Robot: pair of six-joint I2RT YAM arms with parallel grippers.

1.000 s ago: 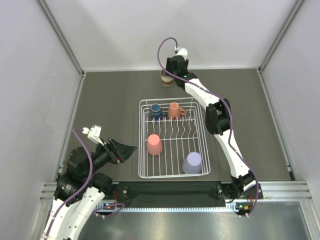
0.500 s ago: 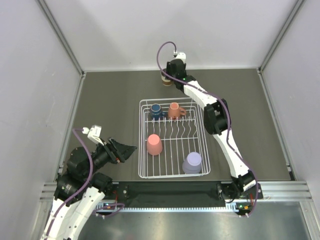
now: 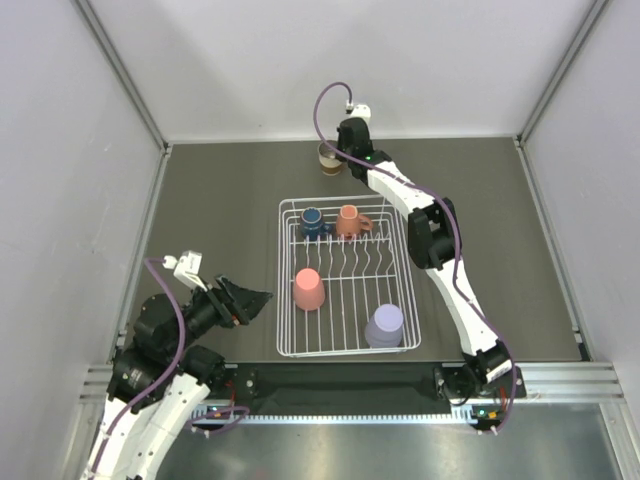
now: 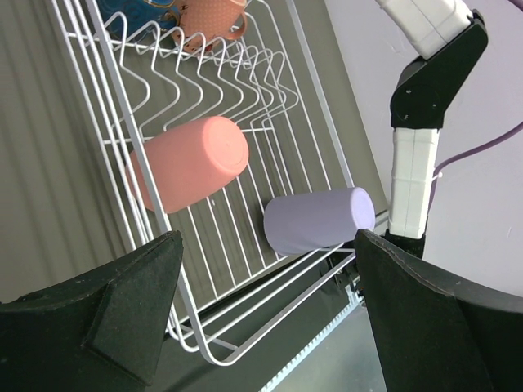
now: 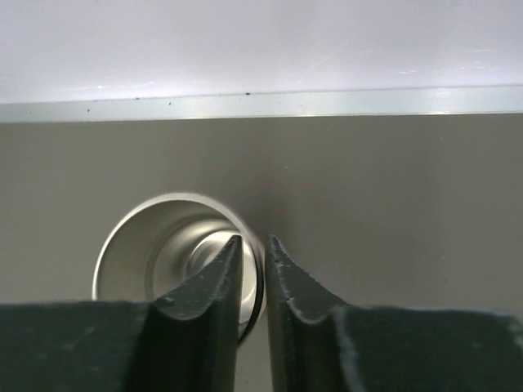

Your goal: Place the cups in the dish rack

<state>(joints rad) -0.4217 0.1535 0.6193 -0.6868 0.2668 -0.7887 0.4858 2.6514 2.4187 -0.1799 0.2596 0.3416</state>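
Observation:
A shiny brownish cup (image 3: pixel 329 157) (image 5: pixel 176 253) stands upright on the table beyond the white wire dish rack (image 3: pixel 285 290) (image 4: pixel 114 90). My right gripper (image 3: pixel 343 155) (image 5: pixel 253 245) is shut on its right rim, one finger inside and one outside. In the rack sit a dark blue mug (image 3: pixel 313 221), a terracotta-orange mug (image 3: pixel 349 220) (image 4: pixel 214 20), a pink tumbler (image 3: pixel 308 289) (image 4: pixel 189 162) and a lavender tumbler (image 3: pixel 384 326) (image 4: pixel 319 219). My left gripper (image 3: pixel 262 298) (image 4: pixel 265 314) stands open left of the rack, with nothing between its fingers.
The white back wall (image 5: pixel 261 45) meets the table just beyond the shiny cup. The right arm's white links (image 3: pixel 440 265) stretch over the rack's right side. A metal rail (image 3: pixel 340 400) runs along the near table edge.
My right gripper's jaws have closed onto the shiny cup's rim and shifted slightly over it. The left arm has not moved.

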